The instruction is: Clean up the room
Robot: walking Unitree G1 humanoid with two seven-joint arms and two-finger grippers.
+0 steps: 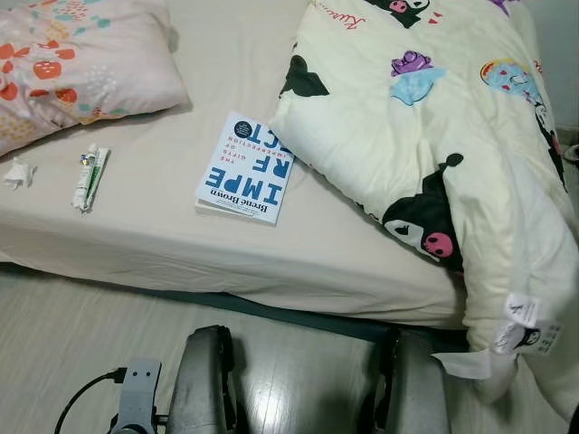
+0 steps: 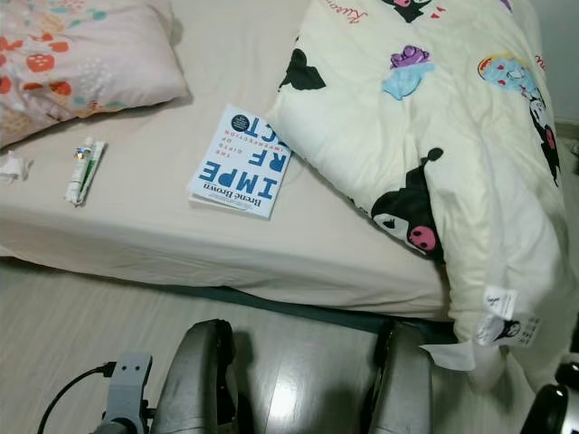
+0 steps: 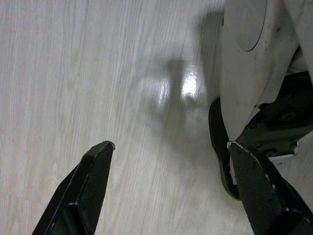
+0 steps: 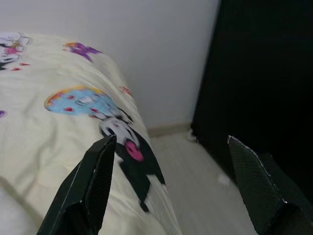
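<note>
The left gripper (image 3: 171,147) hangs low above the pale wood floor (image 3: 73,73), its two black fingers spread wide with nothing between them and nothing touched; the robot's own grey leg and dark foot stand just beside one finger. The right gripper (image 4: 171,142) is also spread wide and empty, raised beside the far edge of the quilt (image 4: 58,127), with a white wall and a dark upright panel beyond it. The landmark for everything else is the bed (image 1: 181,244), covered in a plain beige sheet, which the robot faces from the floor, its two grey legs showing below the mattress edge. One book (image 1: 246,168) with a blue and white cover lies flat near the middle of the bed, one corner tucked under or touching the edge of the quilt. One cream quilt (image 1: 425,136) printed with cartoon figures is heaped on the right part of the bed and spills over the near edge toward the floor, white labels hanging from its lowest corner. One floral pillow (image 1: 72,63) lies at the bed's far left. One tube (image 1: 90,177) in white and green lies on the sheet in front of the pillow, well left of the book. One crumpled white tissue (image 1: 17,173) lies just left of the tube, near the bed's left side.
</note>
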